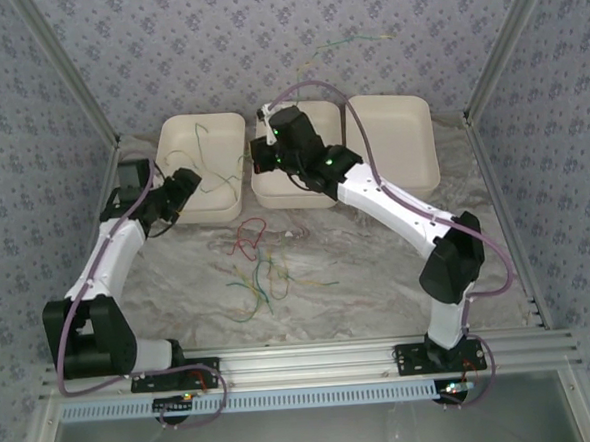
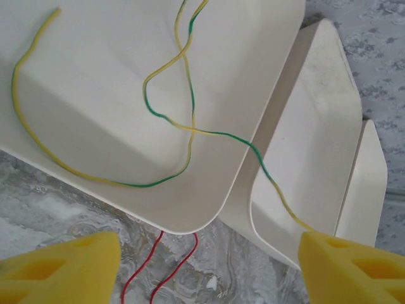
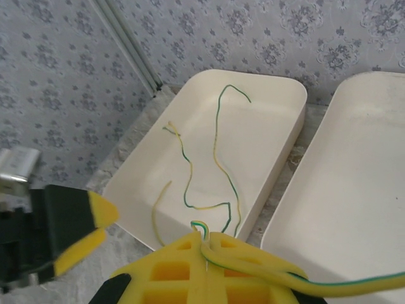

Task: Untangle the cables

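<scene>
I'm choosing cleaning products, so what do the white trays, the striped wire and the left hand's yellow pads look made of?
White rounded-corner trays: probably moulded plastic, matte, with seamless curved walls. Thin green-and-yellow wire: likely plastic-insulated, smooth, bending in loose curves. Yellow pads of the left hand: matte, evenly coloured; plastic or rubber, I cannot tell.

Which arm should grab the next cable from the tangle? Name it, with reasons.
Left, probably: the left gripper is open and near the tangle; the right gripper is shut on a green-yellow cable.
</scene>
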You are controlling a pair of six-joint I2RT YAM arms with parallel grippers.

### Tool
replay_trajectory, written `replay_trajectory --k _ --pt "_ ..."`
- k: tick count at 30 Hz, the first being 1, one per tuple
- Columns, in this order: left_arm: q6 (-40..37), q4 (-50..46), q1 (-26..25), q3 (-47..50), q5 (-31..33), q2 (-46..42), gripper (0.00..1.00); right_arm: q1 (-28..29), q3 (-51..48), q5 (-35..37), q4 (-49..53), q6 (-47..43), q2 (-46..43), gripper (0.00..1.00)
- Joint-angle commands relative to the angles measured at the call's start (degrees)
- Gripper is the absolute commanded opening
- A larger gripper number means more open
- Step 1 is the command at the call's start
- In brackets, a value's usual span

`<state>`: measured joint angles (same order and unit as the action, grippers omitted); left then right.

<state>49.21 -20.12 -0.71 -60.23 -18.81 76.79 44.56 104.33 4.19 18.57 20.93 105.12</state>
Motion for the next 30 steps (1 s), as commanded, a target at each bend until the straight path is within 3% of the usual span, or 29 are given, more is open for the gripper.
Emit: replay_trajectory --k 1,10,14,18,30 --pt "-3.7 -3.3 0.2 -5.5 -2.7 -4.2 0.67 0.4 3.6 0.5 0.6 -3.4 1.3 0.00" --pt "-12.2 4.8 -1.8 -13.1 -16.3 -3.4 0.71 2.6 4.3 -9.2 2.0 -10.8 3.4 0.00" --pt "-18.0 4.4 -6.2 -15.4 -14.2 -2.1 0.77 3.8 4.8 -12.0 3.8 -14.0 4.3 0.00" --pt "-18.8 5.8 -7.7 -15.8 -13.9 0.2 0.78 4.7 5.5 -13.5 5.3 -15.4 5.3 0.00" --pt "-21.0 4.8 -8.9 -16.6 -16.6 4.6 0.70 5.6 5.3 -15.4 5.9 -17.9 5.5 0.00"
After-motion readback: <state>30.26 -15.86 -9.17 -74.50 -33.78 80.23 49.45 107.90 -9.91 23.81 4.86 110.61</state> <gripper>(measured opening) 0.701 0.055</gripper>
